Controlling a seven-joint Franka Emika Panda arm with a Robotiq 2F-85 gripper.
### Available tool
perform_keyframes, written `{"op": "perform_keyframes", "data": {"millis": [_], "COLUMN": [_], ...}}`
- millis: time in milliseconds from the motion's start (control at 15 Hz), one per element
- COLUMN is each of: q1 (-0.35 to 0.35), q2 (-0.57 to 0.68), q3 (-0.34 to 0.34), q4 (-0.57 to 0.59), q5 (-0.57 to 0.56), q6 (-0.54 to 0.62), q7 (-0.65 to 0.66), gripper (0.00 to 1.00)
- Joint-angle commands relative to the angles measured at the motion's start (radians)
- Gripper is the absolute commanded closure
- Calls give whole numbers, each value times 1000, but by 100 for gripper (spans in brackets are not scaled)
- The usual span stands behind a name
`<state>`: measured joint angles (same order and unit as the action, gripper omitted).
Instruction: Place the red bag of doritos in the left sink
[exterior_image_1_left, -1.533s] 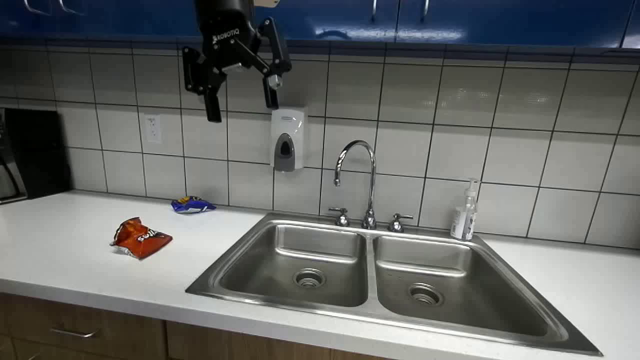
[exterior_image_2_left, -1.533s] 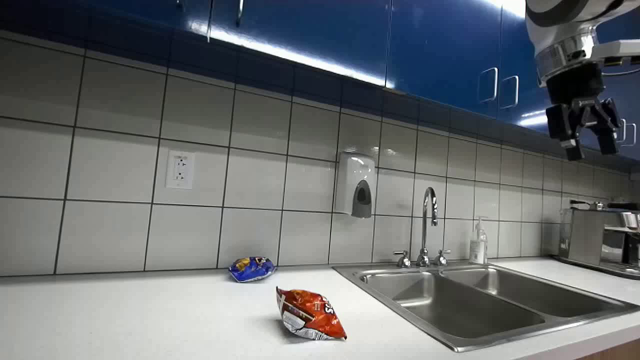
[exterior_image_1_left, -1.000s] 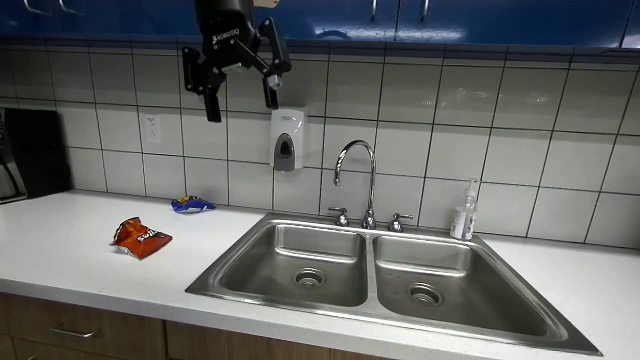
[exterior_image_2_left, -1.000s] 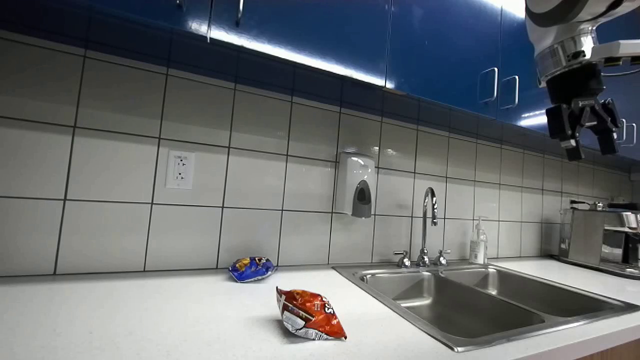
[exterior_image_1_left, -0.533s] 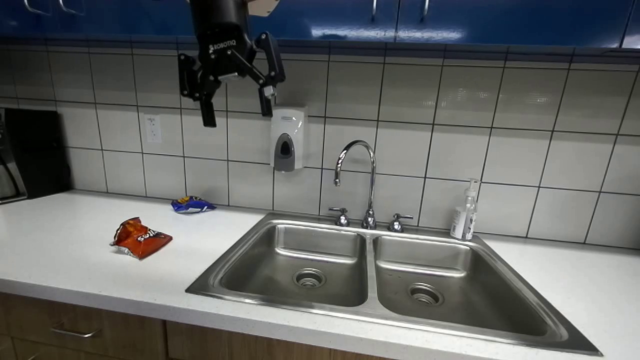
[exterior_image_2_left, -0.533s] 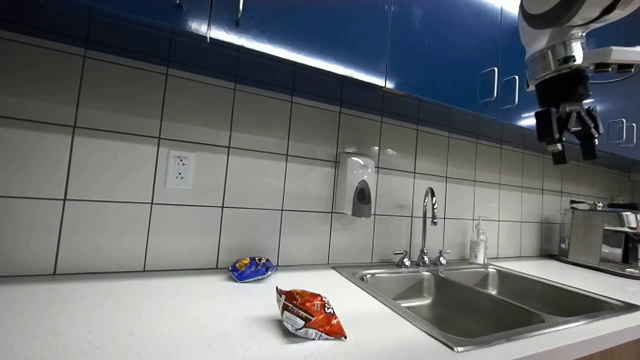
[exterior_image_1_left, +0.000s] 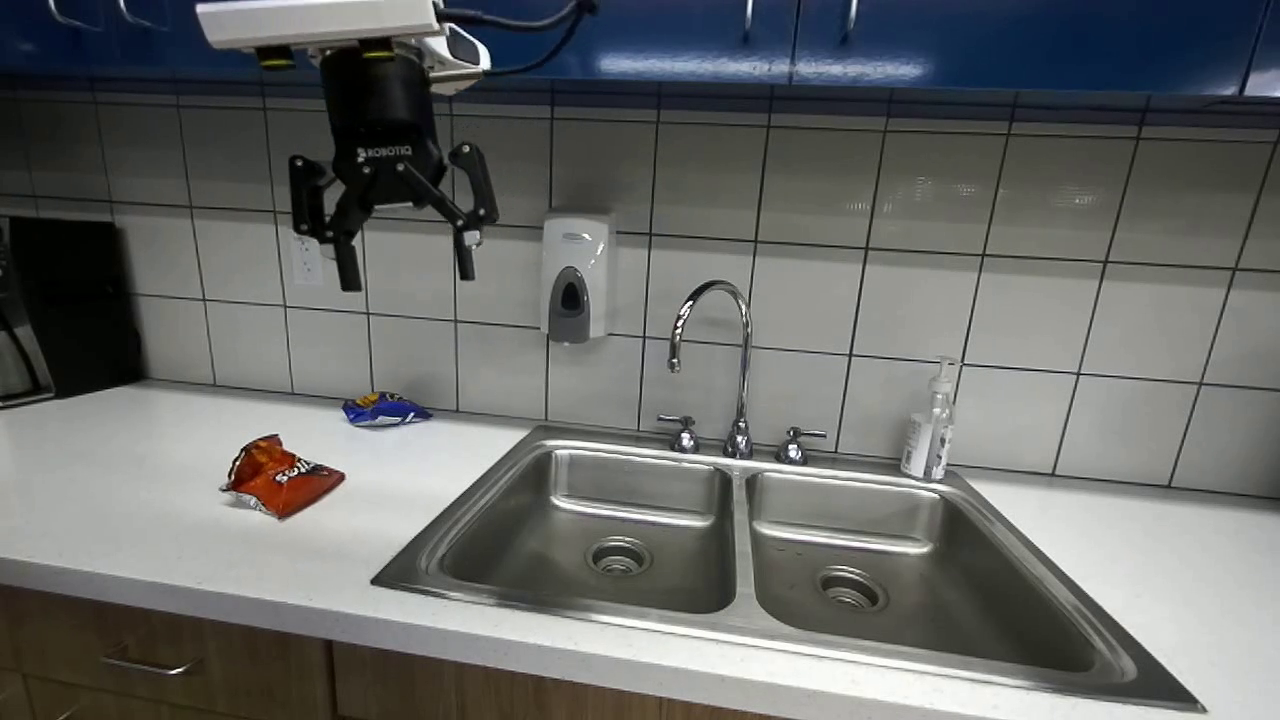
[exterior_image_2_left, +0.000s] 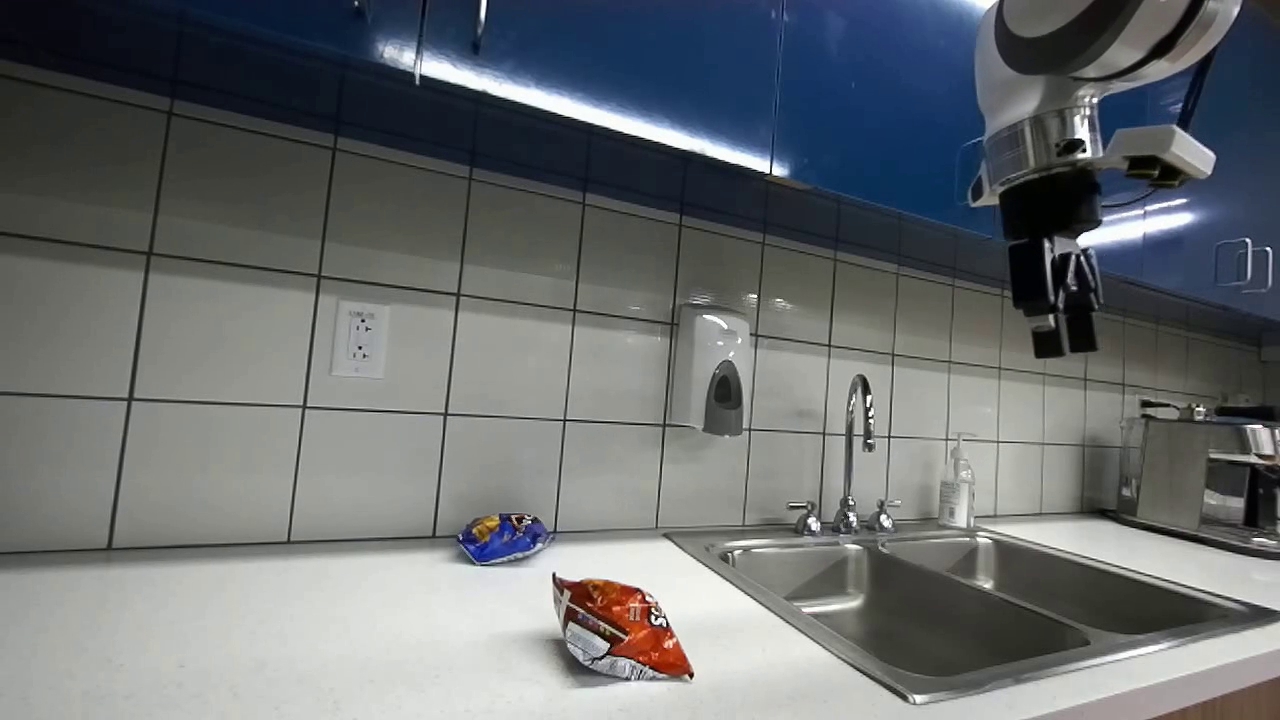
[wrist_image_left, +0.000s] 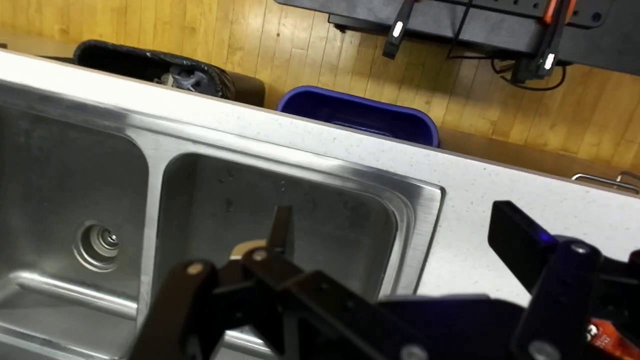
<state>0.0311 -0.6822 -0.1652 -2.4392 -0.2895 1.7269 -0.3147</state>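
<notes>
A pale tiled wall (exterior_image_1_left: 900, 200) fills the back in both exterior views, with blue cabinets (exterior_image_1_left: 1020, 40) along the top. Beneath runs a white surface (exterior_image_1_left: 130, 530). In the wrist view a wooden floor (wrist_image_left: 320, 55) stretches across the top of the frame. A steel double sink (exterior_image_1_left: 742, 560) is set into the surface, lower middle to lower right in both exterior views; its left sink (exterior_image_1_left: 520, 570) and right basin (exterior_image_1_left: 960, 620) lie side by side. A white robot arm (exterior_image_2_left: 1060, 60) reaches in at the upper right in an exterior view, carrying the black hand (exterior_image_1_left: 408, 282), which hangs well above the surface, spread, with wall showing through the gap. A curved faucet (exterior_image_1_left: 744, 370) rises behind the sink, and a white soap dispenser (exterior_image_1_left: 578, 250) is fixed to the wall. The red bag (exterior_image_1_left: 283, 478) lies crumpled on the surface, left and a little below mid-height in an exterior view, apart from the left sink; the wrist view shows only part of it, lower right, behind the hand. A pump bottle (exterior_image_1_left: 928, 440) stands upright at the sink's rear corner. A blue bag (exterior_image_1_left: 385, 409) lies close to the wall, near the red one.
</notes>
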Motion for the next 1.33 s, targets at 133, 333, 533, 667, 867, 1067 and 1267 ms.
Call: {"op": "perform_keyframes", "data": {"millis": [133, 333, 533, 667, 867, 1067, 1267], "q1": [70, 110, 145, 164, 187, 202, 212], "q2": [32, 67, 107, 134, 177, 222, 282], "q3": [29, 50, 77, 100, 129, 151, 164], "q4": [-53, -69, -77, -78, -79, -81, -76], "q5": [61, 95, 124, 137, 151, 163, 174], "q6": [88, 126, 159, 183, 234, 300, 387], "q7": [-80, -109, -130, -136, -135, -139, -146], "gripper": [0, 0, 0, 0, 0, 0, 0]}}
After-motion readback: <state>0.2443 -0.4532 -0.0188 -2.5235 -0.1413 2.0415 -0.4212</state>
